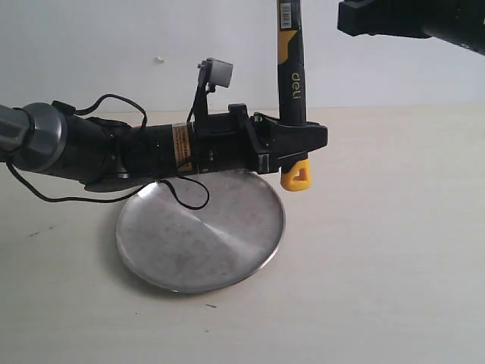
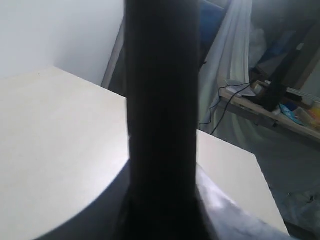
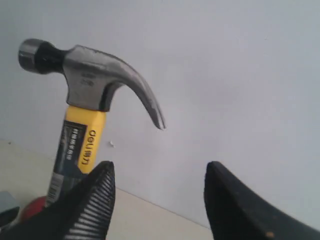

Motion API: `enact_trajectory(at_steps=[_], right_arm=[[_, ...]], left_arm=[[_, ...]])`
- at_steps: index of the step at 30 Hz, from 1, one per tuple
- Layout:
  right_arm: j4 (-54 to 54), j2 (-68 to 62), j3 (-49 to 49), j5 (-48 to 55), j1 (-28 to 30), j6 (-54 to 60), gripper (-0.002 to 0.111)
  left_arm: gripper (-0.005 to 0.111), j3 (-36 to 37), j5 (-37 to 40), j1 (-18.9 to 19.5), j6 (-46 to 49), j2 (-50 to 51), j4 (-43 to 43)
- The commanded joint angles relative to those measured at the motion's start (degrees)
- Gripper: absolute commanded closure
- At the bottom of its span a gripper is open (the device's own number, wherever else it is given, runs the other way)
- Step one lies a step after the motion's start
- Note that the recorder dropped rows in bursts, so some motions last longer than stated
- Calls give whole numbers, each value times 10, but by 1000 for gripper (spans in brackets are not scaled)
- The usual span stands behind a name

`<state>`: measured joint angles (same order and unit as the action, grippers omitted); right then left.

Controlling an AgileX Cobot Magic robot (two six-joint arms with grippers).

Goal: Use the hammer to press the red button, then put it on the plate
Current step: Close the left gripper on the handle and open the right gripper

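My left gripper (image 1: 295, 144) reaches in from the left and is shut on the lower handle of the hammer (image 1: 292, 68). The hammer stands upright, its yellow looped end (image 1: 295, 176) hanging just over the far right rim of the plate (image 1: 227, 250). In the left wrist view the handle (image 2: 160, 100) is a dark column filling the middle. My right gripper (image 1: 350, 18) is at the top right, apart from the hammer. Its jaws (image 3: 157, 200) stand open and empty, with the hammer's head (image 3: 95, 75) off to one side. A bit of the red button (image 3: 31, 207) shows beside the handle.
The plate lies on a pale tabletop (image 1: 394, 258) that ends at a white wall (image 1: 114, 53). A black cable (image 1: 189, 199) loops down from the left arm over the plate. Beyond the table's far edge the left wrist view shows room clutter (image 2: 280, 100).
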<state>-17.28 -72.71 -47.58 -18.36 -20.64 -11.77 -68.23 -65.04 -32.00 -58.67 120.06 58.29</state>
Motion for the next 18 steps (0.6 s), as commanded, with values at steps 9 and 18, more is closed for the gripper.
enact_trajectory(at_steps=[9, 18], right_arm=[[7, -7, -75, 253, 32, 74, 56], [24, -95, -119, 317, 68, 140, 60]], left_arm=[[107, -2, -49, 33, -23, -9, 58], [107, -2, -49, 41, -34, -10, 96]])
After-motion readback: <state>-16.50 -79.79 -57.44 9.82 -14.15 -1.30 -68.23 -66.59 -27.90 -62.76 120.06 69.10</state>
